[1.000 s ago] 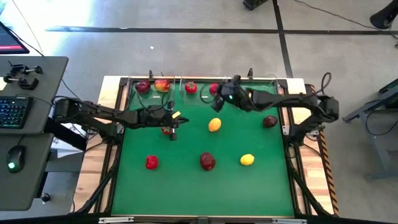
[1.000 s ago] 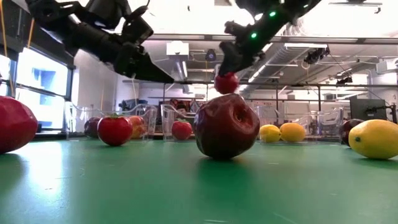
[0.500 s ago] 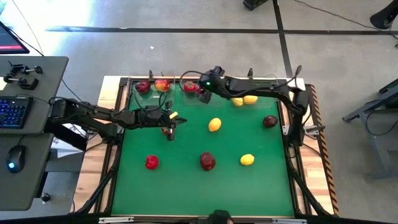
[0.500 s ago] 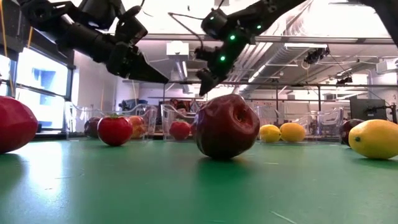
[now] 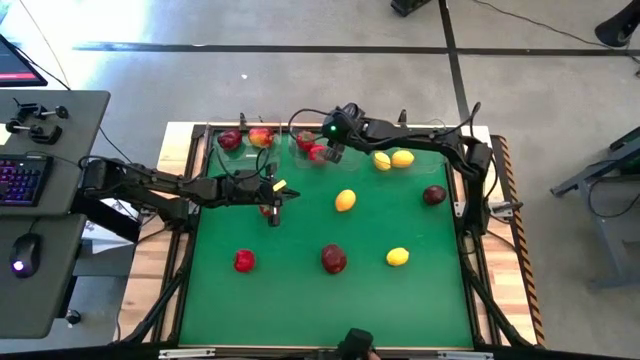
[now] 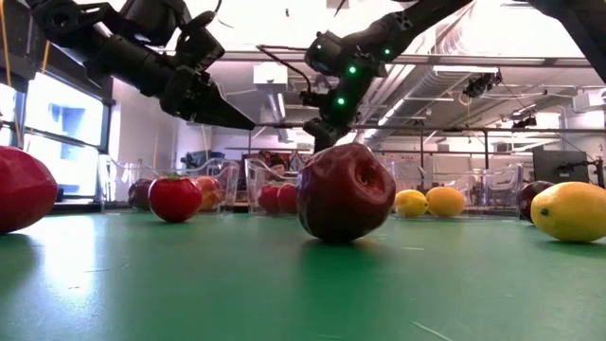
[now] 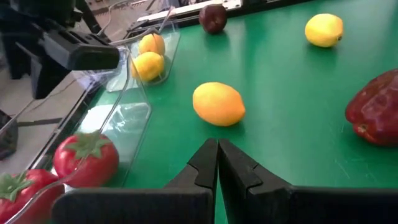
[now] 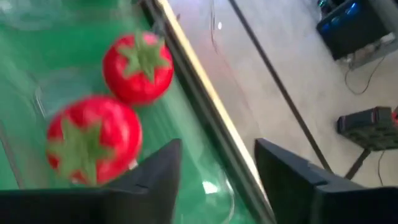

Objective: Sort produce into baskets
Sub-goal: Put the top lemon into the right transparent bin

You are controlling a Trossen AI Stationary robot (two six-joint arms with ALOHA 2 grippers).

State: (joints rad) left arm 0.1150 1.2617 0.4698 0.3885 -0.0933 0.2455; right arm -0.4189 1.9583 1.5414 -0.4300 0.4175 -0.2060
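Right gripper point(image 5: 327, 150) is moving over the middle bin point(image 5: 312, 132) at the far edge of the mat, fingers about half open, nothing in them. Its wrist view shows two green-topped red fruits, one point(image 8: 138, 67) and the other point(image 8: 93, 139), sitting just beside each other on the bin floor below the open fingers. Looks like that drop is done.

Left gripper point(image 5: 272, 200) hangs over the mat's left-centre, fingers pinched together with nothing between them. A small red fruit point(image 5: 266, 210) sits right under it in the high view, mostly hidden by the arm.

Left bin point(image 5: 245, 133) has a dark red apple point(image 5: 229, 139) and a red-orange one point(image 5: 261, 137). Right bin point(image 5: 425, 133) has two lemons point(image 5: 392, 159).

Loose on the green mat point(image 5: 300, 300): lemon mid-mat point(image 5: 344, 200), lemon front right point(image 5: 397, 257), big dark apple front centre point(image 5: 333, 259), red fruit front left point(image 5: 243, 261), dark apple right edge point(image 5: 433, 195).

Risks from here:
- Right fingers sit low near the clear bin wall. Pulling sideways instead of up first could clip the rim and shove or tip the bin.
- Left gripper is closed directly above the fruit. Descending without opening would knock it rolling.
- Round fruit on a flat mat: any off-centre pinch likely squirts it away, possibly off the edge.
- Both arms are working near each other, so crossing paths is a collision risk.
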